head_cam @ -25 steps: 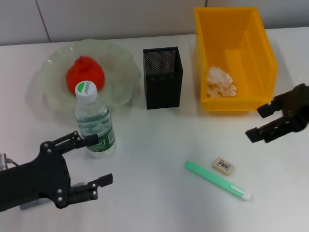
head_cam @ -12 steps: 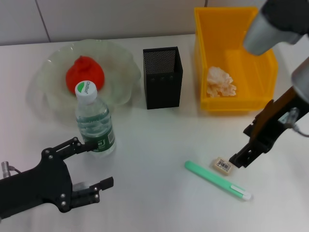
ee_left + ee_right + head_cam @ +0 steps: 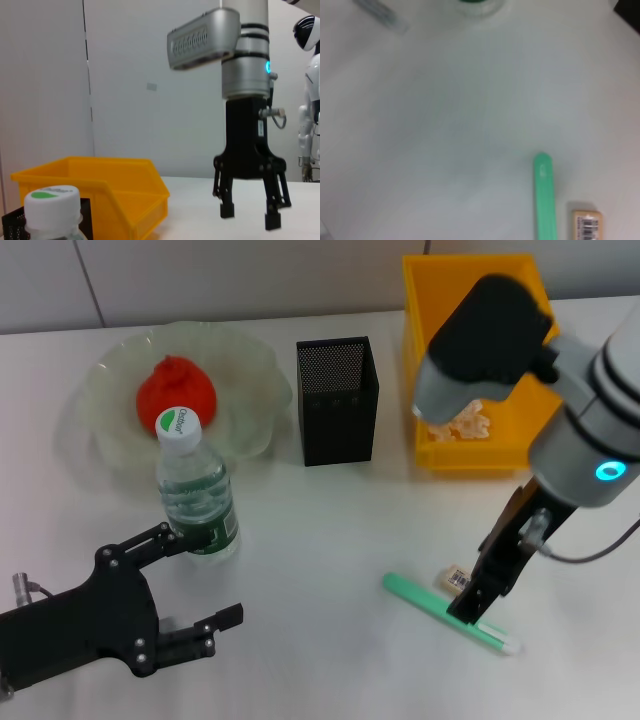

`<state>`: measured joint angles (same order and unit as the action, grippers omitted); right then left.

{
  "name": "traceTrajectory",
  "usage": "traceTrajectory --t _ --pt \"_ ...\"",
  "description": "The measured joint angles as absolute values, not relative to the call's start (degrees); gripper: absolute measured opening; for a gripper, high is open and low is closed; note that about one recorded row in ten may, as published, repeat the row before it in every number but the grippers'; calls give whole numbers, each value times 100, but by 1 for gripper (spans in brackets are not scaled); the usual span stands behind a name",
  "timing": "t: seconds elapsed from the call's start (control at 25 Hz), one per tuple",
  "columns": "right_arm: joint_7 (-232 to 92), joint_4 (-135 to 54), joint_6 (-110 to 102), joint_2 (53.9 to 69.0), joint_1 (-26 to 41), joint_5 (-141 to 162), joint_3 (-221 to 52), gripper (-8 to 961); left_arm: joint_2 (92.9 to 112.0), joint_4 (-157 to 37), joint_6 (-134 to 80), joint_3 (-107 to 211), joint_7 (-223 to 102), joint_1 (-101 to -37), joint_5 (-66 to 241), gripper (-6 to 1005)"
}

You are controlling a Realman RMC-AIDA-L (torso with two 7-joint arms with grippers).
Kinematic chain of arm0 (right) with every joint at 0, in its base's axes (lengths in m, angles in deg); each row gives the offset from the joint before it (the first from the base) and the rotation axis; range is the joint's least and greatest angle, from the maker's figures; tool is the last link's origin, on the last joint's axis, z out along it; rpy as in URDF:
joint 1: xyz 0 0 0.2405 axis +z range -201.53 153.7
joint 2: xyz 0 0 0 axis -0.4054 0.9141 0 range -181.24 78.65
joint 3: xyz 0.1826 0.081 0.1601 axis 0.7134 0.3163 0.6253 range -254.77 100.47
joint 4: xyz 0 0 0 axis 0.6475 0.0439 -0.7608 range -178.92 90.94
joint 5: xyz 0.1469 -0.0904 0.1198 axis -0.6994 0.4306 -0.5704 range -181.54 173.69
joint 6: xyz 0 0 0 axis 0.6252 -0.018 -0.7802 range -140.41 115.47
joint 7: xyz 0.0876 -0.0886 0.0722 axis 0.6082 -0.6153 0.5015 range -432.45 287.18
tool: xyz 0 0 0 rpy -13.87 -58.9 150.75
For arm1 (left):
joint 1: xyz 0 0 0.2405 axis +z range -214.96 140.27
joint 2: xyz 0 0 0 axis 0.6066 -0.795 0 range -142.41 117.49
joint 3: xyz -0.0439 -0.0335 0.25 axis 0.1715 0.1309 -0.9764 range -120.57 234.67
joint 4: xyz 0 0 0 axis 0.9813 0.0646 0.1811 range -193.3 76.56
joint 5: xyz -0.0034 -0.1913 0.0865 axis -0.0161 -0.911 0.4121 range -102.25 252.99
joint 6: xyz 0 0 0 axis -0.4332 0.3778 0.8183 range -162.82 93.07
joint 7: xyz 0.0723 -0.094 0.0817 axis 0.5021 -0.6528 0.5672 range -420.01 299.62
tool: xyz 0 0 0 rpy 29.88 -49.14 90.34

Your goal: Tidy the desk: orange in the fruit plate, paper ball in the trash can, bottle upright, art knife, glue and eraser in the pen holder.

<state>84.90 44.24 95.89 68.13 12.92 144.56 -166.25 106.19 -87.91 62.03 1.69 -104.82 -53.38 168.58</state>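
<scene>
I see my left gripper nearest on the white surface, jaws open beside the upright bottle; my right gripper hangs with jaws open over the green knife and the tan eraser just beside it; farther back stand the black holder, the plate with the orange, the yellow bin, a pale wall.

Right arm reaches down steeply from above; right gripper points at the tabletop, fingers spread apart. Left gripper sits low at near left, horizontal, fingers spread apart.
</scene>
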Motion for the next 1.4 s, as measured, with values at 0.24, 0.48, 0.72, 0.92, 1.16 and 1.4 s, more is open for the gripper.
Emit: traceTrajectory --t 0.24,0.48,0.72,0.92,1.16,1.4 --pt "8744 4260 9380 6829 1240 14443 -16909 838 10620 -8748 6157 131 -10457 -5367 16855 818" --pt "8924 3961 9050 6832 1221 14471 -17215 838 10619 -8731 6095 123 -10457 -5376 16854 818" --pt "8961 3703 8766 6832 1235 14482 -17360 839 10619 -8729 6106 115 -10458 -5376 16857 818" --pt "8985 3584 8639 6833 1292 14479 -17472 839 10615 -8729 6106 115 -10458 -5383 16865 818" --pt "9031 3613 8608 6836 1309 14449 -17591 839 10610 -8729 6107 115 -10458 -5378 16880 818" --pt "9045 3597 8598 6834 1360 14447 -17732 839 10610 -8729 6096 115 -10458 -5364 16888 818"
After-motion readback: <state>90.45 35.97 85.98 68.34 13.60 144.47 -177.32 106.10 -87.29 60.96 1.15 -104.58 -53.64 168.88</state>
